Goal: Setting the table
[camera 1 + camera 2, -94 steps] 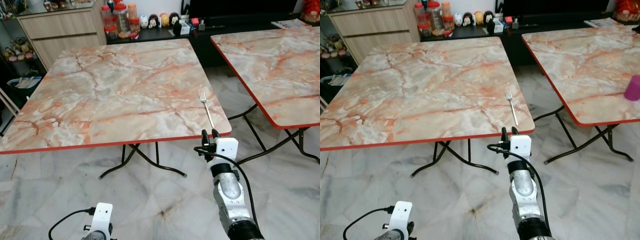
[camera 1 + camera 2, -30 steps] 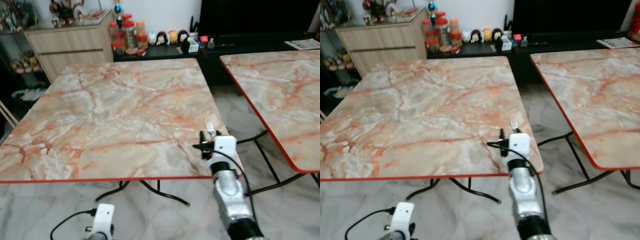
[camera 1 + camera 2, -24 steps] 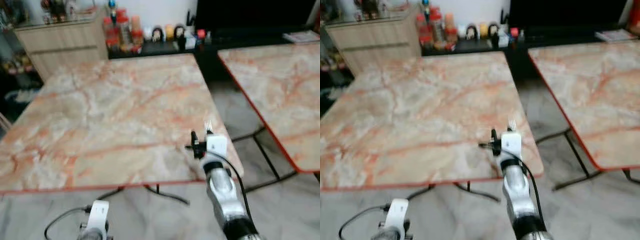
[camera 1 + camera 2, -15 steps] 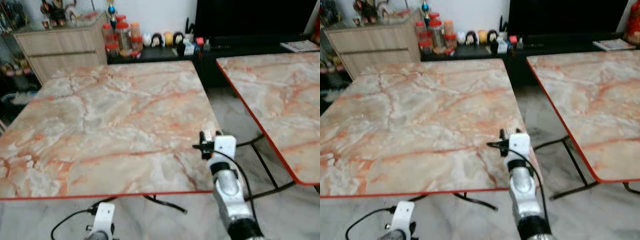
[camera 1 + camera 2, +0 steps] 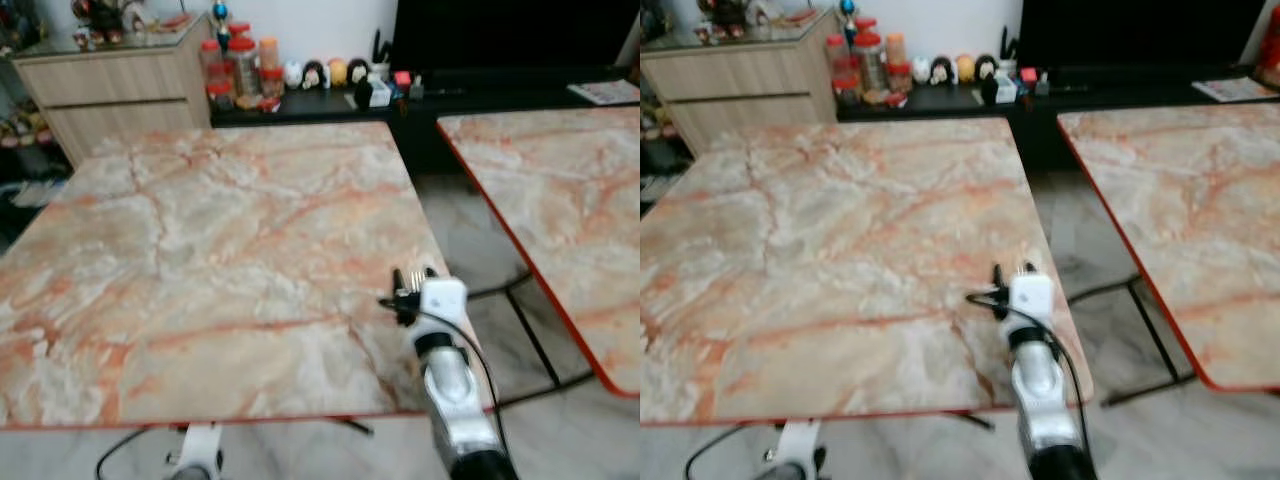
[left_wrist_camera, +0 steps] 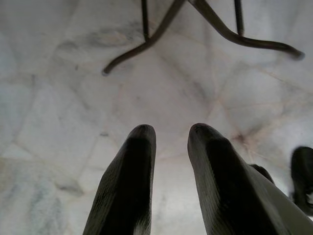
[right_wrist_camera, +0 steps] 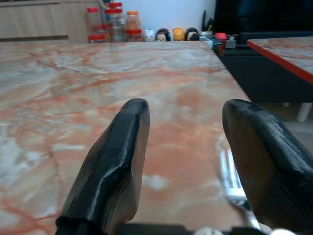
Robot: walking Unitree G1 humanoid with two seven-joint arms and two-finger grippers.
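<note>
Silver metal fork (image 7: pixel 232 182): lying flat on the orange-veined marble-pattern table with red edge (image 5: pixel 220 240), near its right edge at about 4 o'clock; long axis runs front to back, tines (image 5: pixel 415 277) pointing toward 12 o'clock, handle hidden under the wrist.

Right gripper (image 7: pixel 195 161): low over the tabletop at the fork, black fingers (image 7: pixel 115 161) spread wide apart, gripping nothing; the fork lies just inside the right-hand finger.

Left gripper (image 6: pixel 168 147): hanging idle over the pale marble floor (image 6: pixel 58 98), fingers slightly parted, empty.

Second matching table (image 5: pixel 560 190): at 2 o'clock.
</note>
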